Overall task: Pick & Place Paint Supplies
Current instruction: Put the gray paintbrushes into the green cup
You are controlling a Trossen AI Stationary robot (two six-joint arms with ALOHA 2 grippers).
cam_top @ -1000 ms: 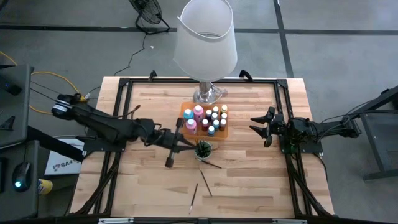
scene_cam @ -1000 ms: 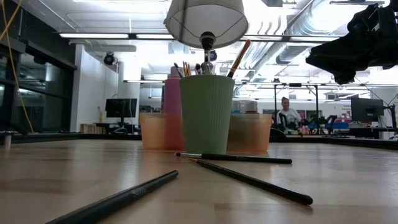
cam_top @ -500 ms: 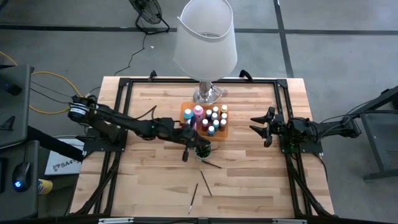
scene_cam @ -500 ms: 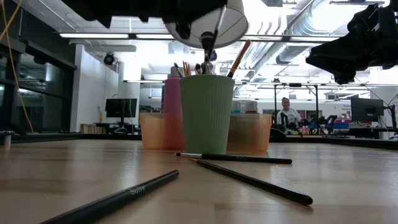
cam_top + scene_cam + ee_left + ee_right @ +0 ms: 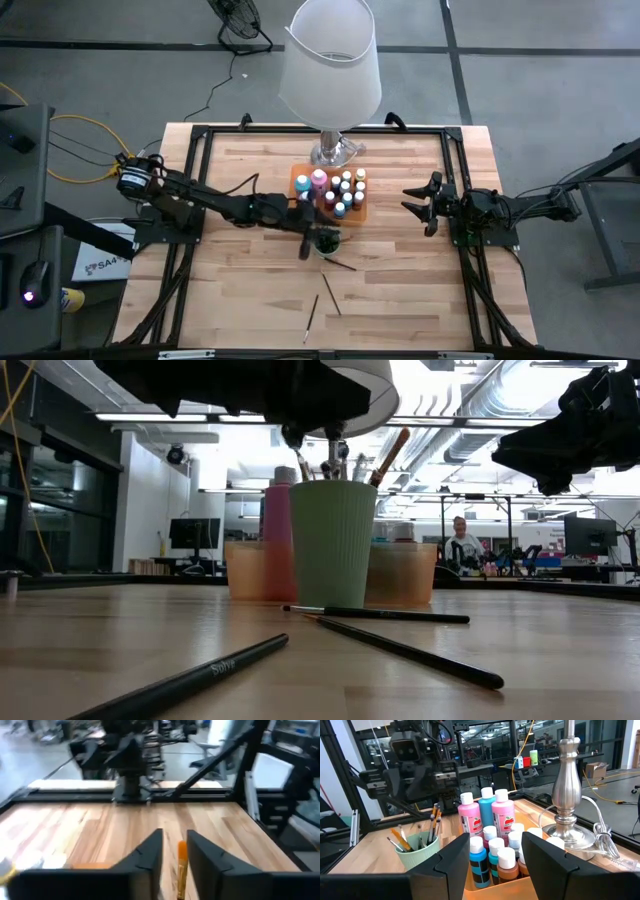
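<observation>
Your left gripper [image 5: 318, 236], centre frame, now over the ribbed green cup [image 5: 327, 240]; jaws parting round an orange-handled brush [image 5: 182, 870], likely deposited. Right gripper [image 5: 420, 203] idle, jaws apart, empty.

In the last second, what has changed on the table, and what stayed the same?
The left gripper carried a brush from the table's left over to the green cup, and its fingers began to part. The right gripper, orange tray and three loose brushes stayed put.

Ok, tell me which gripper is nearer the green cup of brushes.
Left. The left gripper hangs directly over the green cup, at its brushes. The right gripper hovers well off to the cup's side, near the table's right edge.
</observation>
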